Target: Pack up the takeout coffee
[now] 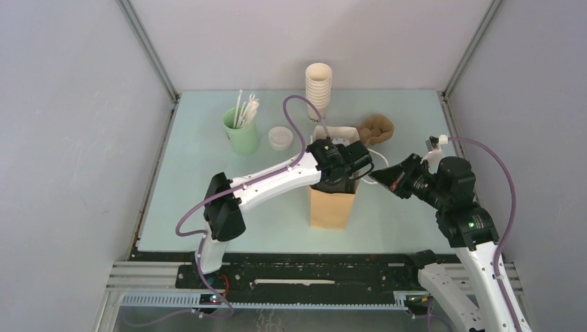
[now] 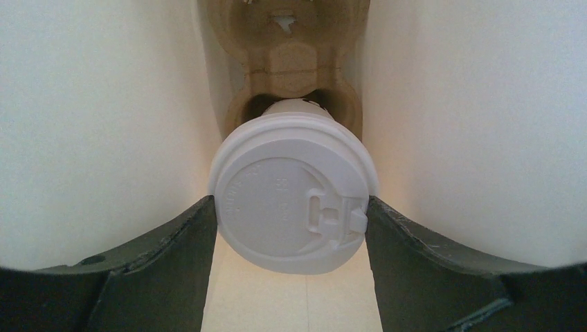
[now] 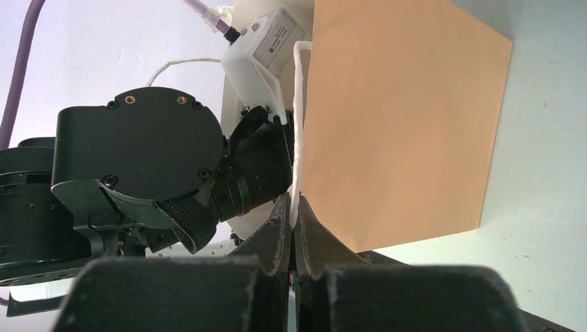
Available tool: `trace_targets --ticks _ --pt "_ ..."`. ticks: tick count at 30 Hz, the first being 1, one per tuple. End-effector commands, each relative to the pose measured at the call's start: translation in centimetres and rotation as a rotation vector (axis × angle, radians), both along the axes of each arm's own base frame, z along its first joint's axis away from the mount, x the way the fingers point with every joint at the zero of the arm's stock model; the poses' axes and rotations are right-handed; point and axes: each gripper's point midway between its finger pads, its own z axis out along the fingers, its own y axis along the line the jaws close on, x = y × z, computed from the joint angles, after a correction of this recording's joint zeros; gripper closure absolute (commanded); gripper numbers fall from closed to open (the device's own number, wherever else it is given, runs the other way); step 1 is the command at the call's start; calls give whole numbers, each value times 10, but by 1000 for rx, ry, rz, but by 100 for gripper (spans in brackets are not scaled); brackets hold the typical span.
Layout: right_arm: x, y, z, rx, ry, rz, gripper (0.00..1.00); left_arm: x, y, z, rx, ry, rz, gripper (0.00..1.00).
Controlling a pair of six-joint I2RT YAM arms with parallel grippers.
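The takeout coffee (image 2: 291, 197) shows in the left wrist view as a white cup with a round white lid, low inside the brown paper bag (image 1: 332, 204) and set in a pulp cup carrier (image 2: 294, 62). My left gripper (image 2: 291, 228) reaches down into the bag; its fingers (image 2: 173, 242) touch both sides of the lid. In the top view the left gripper (image 1: 337, 166) hides the cup. My right gripper (image 3: 293, 211) is shut on the bag's white handle (image 3: 299, 124) at the bag's right rim, and it also shows in the top view (image 1: 379, 176).
A tall stack of lidless white cups (image 1: 319, 86) stands at the back. A mint-green cup with straws (image 1: 241, 131) and a small white lid (image 1: 280, 137) are at the back left. A brown pulp carrier (image 1: 377, 128) lies behind the bag.
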Motion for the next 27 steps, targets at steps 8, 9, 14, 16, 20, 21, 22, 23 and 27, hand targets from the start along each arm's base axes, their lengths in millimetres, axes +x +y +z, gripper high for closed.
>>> trace_targets --ticks 8,9,14,16,20,21,22,23,27 --pt "-2 1 0 -17 -14 21 100 15 15 28 22 -122 72 83" --pt "-2 2 0 -17 -14 22 100 15 15 27 25 -123 76 83" --pt "-2 2 -1 -15 -7 21 100 22 19 39 20 -173 108 87" --pt "-2 2 -1 -14 -7 23 100 26 19 50 -8 -214 124 88" --pt "-2 2 -1 -12 -6 23 100 32 18 62 -60 -270 133 87" --pt "-2 2 -1 -12 -6 23 100 32 18 60 -59 -268 135 87" --pt "-2 3 -1 -12 -6 25 100 31 17 57 -55 -261 131 87" --pt "-2 3 0 -12 -8 25 100 31 18 55 -47 -257 135 87" --pt "-1 3 -1 -10 -2 25 100 30 18 40 -25 -229 126 87"
